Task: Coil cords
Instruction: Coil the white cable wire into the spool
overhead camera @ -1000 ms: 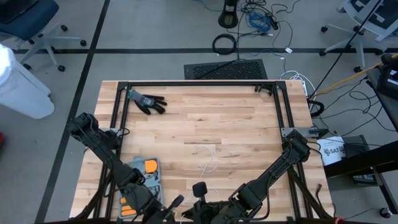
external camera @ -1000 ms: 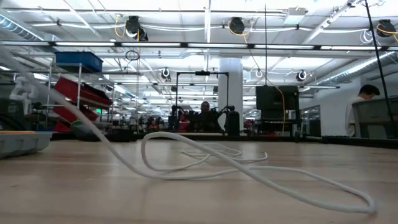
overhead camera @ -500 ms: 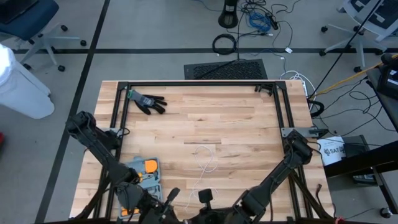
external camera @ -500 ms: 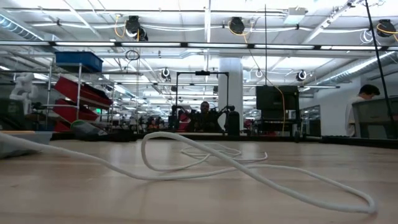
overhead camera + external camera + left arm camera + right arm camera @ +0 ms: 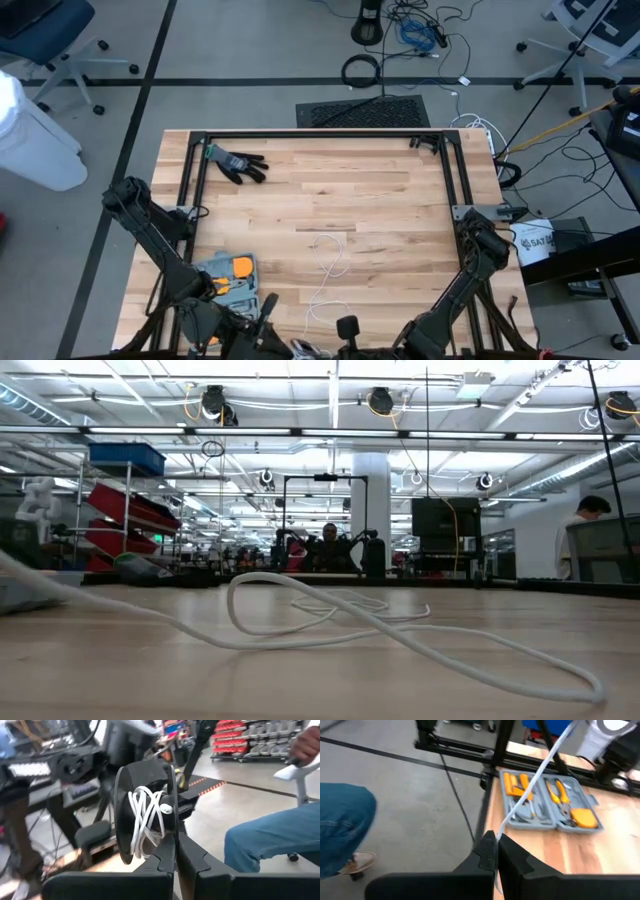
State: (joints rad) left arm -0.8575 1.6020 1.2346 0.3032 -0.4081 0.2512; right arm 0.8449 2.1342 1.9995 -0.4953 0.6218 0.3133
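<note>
The white cord (image 5: pixel 333 258) lies in loose loops mid-table, and in the low view those loops (image 5: pixel 330 622) rest on the wood. One stretch (image 5: pixel 318 305) runs toward the near edge, where both grippers are. My left gripper (image 5: pixel 176 842) is shut on a black spool (image 5: pixel 145 815) with white cord wound around its core (image 5: pixel 146 822). In the high view the left gripper (image 5: pixel 268 306) stands just left of my right gripper (image 5: pixel 347 327). The right gripper (image 5: pixel 496 839) is shut on the free cord (image 5: pixel 530 782). My left gripper pinches the lower edge of the spool's flange (image 5: pixel 169 837) between its two fingers. The spool stands on edge above the fingertips, lifted clear, with floor behind it. My right gripper pinches the cord (image 5: pixel 499 831) as a single strand at its fingertips. From there the strand runs away in a nearly straight line above the tool tray.
A grey tray of orange-handled tools (image 5: pixel 228 280) lies near the left front corner, and the right wrist view shows the same tray (image 5: pixel 550 800). A black glove (image 5: pixel 238 163) lies at the far left. A black frame (image 5: pixel 320 135) borders the table. A person's leg in jeans (image 5: pixel 270 840) is close by.
My right gripper has moved toward the table's near edge with the cord pinched. My left gripper has turned and shifted a little away from the near edge with the spool. The cord's left stretch, which rose steeply before, now hangs lower over the table; the loops have stayed put.
</note>
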